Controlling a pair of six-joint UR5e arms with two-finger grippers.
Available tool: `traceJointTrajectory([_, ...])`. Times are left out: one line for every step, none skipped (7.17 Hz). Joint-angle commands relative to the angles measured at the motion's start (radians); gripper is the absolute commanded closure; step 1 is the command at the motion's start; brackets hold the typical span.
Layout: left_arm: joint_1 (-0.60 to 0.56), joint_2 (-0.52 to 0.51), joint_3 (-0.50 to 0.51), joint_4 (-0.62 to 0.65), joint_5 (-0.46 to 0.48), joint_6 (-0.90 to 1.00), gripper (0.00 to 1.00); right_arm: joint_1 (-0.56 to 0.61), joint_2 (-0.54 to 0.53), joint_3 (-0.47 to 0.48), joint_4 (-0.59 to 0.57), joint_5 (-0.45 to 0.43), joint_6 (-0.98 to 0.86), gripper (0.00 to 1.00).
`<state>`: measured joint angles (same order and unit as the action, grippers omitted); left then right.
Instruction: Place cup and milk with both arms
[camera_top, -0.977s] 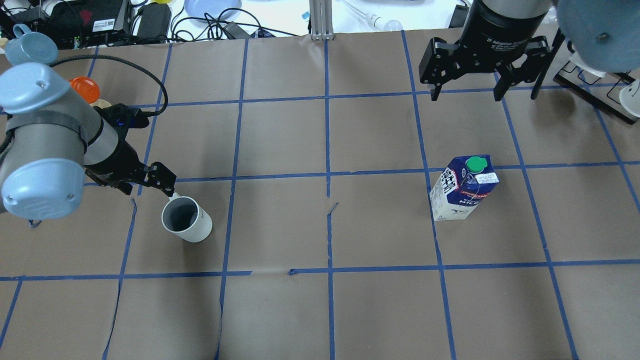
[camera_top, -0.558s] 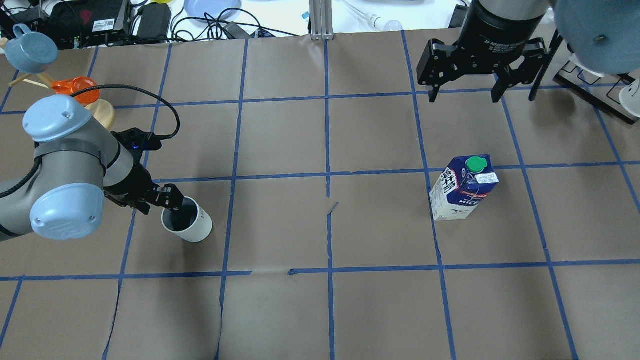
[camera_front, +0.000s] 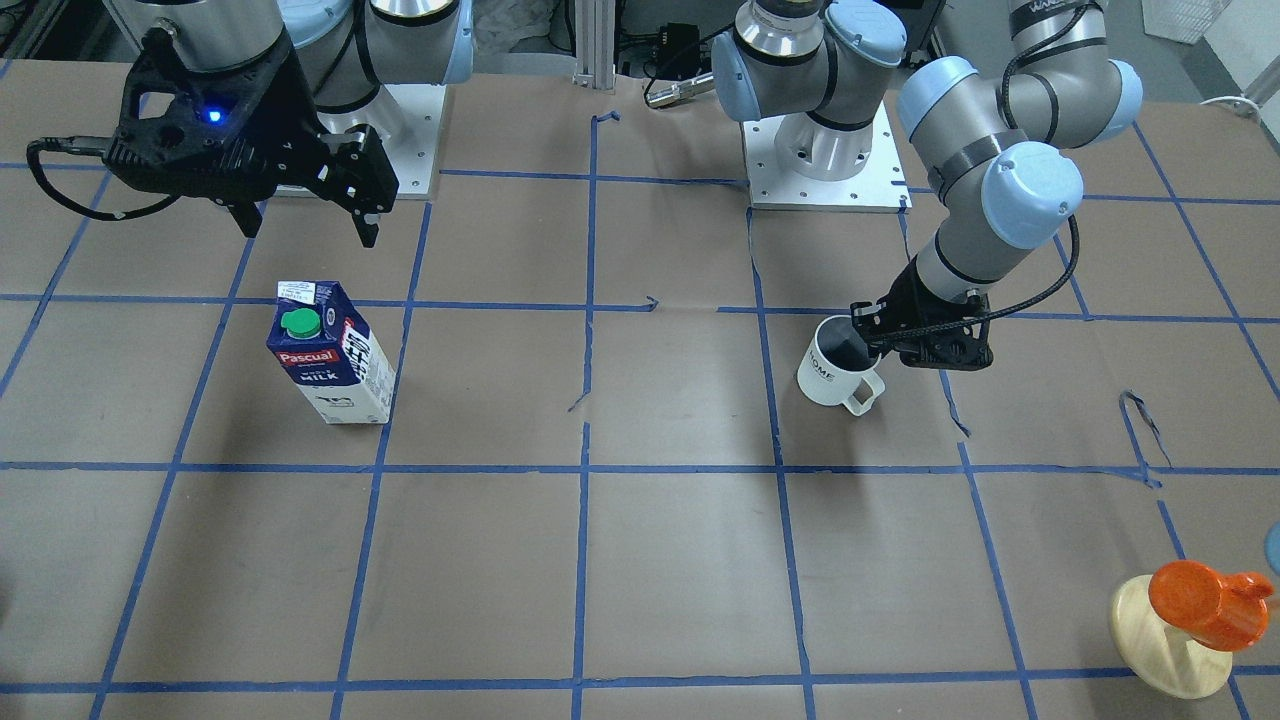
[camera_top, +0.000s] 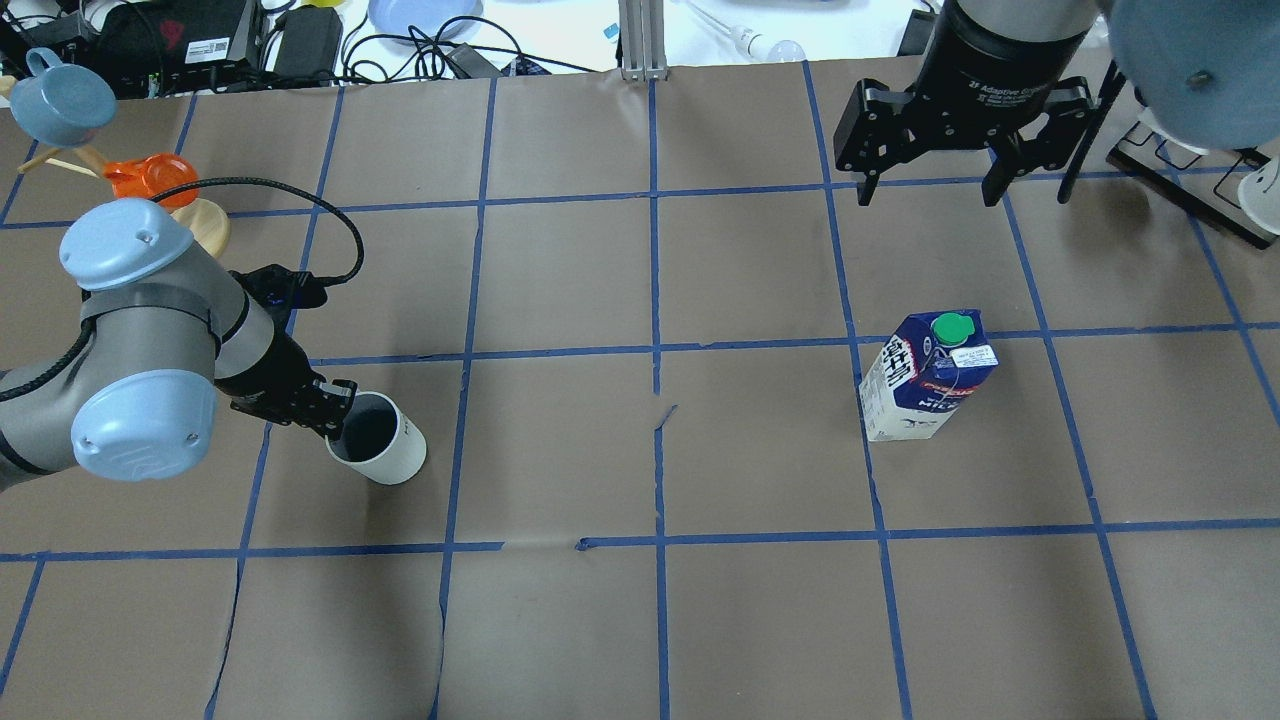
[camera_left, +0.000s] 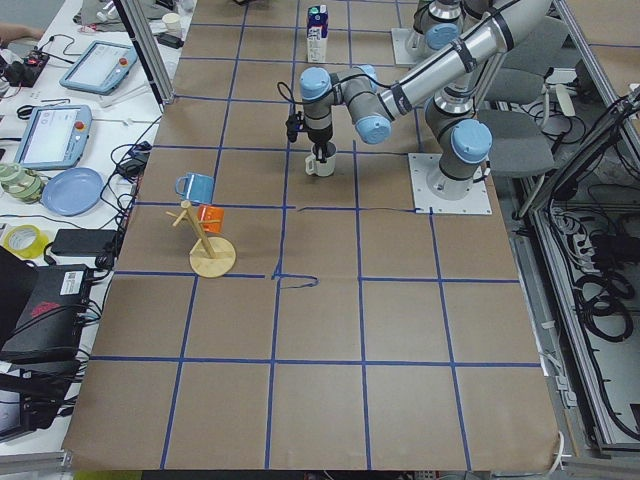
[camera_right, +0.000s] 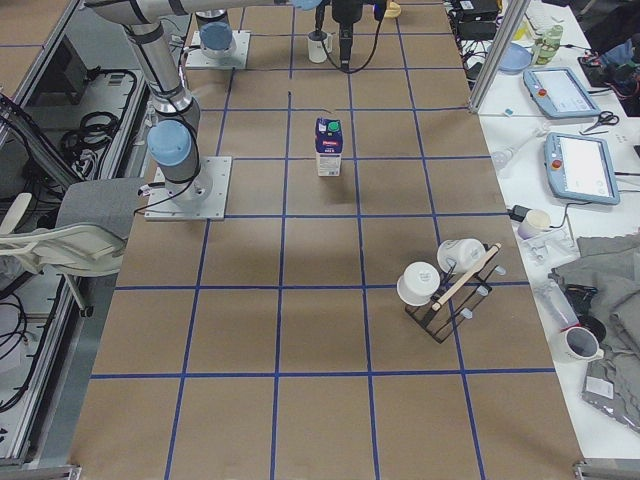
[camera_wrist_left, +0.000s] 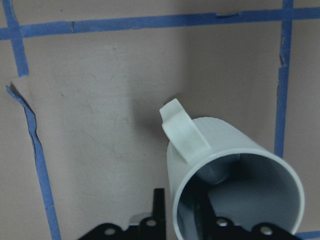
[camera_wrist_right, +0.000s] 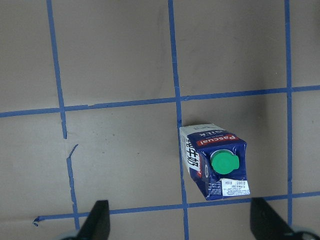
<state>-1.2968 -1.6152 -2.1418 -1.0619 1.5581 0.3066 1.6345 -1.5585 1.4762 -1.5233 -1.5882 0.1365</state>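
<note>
The white cup (camera_top: 388, 456) stands upright on the brown paper at the left, its "HOME" lettering showing in the front view (camera_front: 826, 374). My left gripper (camera_top: 336, 411) is low at its rim. In the left wrist view the jaws straddle the cup (camera_wrist_left: 225, 150) wall, one finger inside and one outside beside the handle, with a gap still between them. The milk carton (camera_top: 926, 384) stands upright at the right, green cap on top. My right gripper (camera_top: 925, 188) hangs open and empty, high above the table beyond the milk (camera_wrist_right: 215, 161).
A wooden mug stand (camera_top: 205, 222) with an orange and a blue cup stands at the far left. A black rack with white cups (camera_right: 445, 285) stands beyond the milk at the right end. Cables and devices (camera_top: 300, 40) line the far edge.
My left arm swung toward the cup and came down, so its fingers now sit over the cup's rim. The cup, the milk and the right gripper have hardly moved.
</note>
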Motion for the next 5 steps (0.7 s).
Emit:
traceJointTrajectory([-0.021, 0.003, 0.079, -0.013, -0.001, -0.074, 1.0, 0.001, 0.0, 0.0, 0.0, 0.001, 0.0, 0.0])
traceJointTrajectory([-0.063, 0.0, 0.168, -0.088, -0.051, -0.137, 1.0, 0.001, 0.0, 0.001, 0.0, -0.001, 0.0, 0.0])
traceJointTrajectory([-0.132, -0.024, 0.245, -0.117, -0.071, -0.297, 1.0, -0.001, 0.0, 0.001, 0.0, -0.001, 0.0, 0.0])
traceJointTrajectory([-0.209, -0.061, 0.276, -0.101, -0.082, -0.426, 1.0, -0.001, 0.0, 0.001, 0.0, -0.001, 0.0, 0.0])
traceJointTrajectory([-0.267, -0.099, 0.32, -0.096, -0.085, -0.522, 1.0, -0.001, 0.0, 0.001, 0.0, -0.001, -0.001, 0.0])
